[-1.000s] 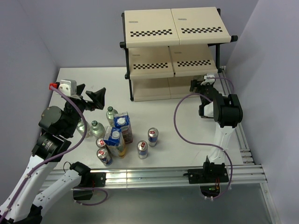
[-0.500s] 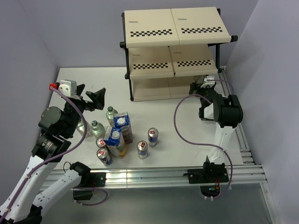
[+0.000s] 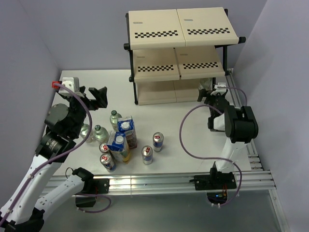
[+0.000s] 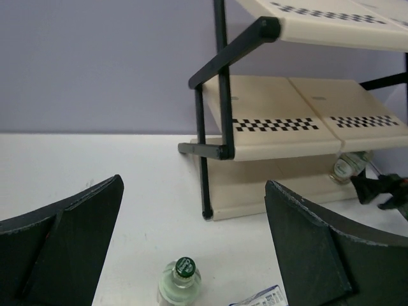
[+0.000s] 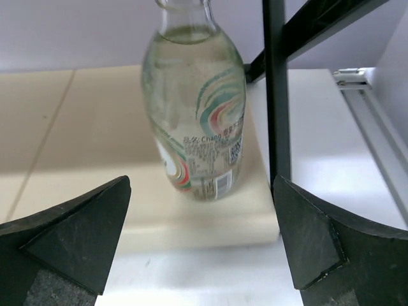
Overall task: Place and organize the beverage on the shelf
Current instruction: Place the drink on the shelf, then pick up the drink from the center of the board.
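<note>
Since a second ago the left gripper [image 3: 95, 95] has barely moved, fingers spread wide and empty. The other drinks [image 3: 120, 140] are standing clustered on the bench [image 3: 183, 130]. One clear bottle [image 5: 194, 108] is standing upright on the shelf's bottom board, right end. The right gripper [image 3: 211, 93] is backing off it, fingers wide apart.

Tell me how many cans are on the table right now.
4, all on the table. Two cans stand left of the cartons, one behind the other; two more stand to their right. None looks hidden.
</note>
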